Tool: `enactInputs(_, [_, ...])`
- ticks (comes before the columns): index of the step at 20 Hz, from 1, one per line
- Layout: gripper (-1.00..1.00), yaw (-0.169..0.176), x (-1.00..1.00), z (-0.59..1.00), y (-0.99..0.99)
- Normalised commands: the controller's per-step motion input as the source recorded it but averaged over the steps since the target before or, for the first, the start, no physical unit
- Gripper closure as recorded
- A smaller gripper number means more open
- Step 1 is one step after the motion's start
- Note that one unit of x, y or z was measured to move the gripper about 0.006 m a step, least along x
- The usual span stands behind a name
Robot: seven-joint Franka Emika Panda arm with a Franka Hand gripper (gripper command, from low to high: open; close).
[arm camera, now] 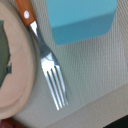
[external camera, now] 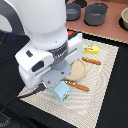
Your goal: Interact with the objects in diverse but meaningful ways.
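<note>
A pale blue carton [external camera: 62, 91] stands on the woven mat near its front edge. It also shows in the wrist view [arm camera: 80, 20]. My gripper [external camera: 58, 80] hangs just above and behind the carton; the arm's white body hides its fingers, and none show in the wrist view. A yellow rectangular block [external camera: 90, 48] lies on the mat towards the exterior view's right. A small red patch [external camera: 71, 34], perhaps the red ball, peeks out beside the arm. The dark brown stick is out of view.
A beige plate [external camera: 78, 70] lies on the mat [external camera: 102, 100], also in the wrist view [arm camera: 15, 65]. An orange-handled fork [arm camera: 50, 65] lies between plate and carton; a second orange-handled utensil [external camera: 91, 61] lies beyond the plate. Two grey pots [external camera: 96, 14] stand at the back.
</note>
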Motion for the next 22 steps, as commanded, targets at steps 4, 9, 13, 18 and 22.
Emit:
enactInputs(4, [-1.0, 0.014, 0.58, 0.0, -0.42])
enactInputs(9, [-1.0, 0.0, 0.75, 0.02, -0.14])
enactInputs(13, [-1.0, 0.0, 0.74, 0.05, 0.0])
enactInputs(18, [-1.0, 0.0, 0.62, 0.01, -0.01])
enactInputs(22, [-1.0, 0.0, 0.46, 0.01, -0.07])
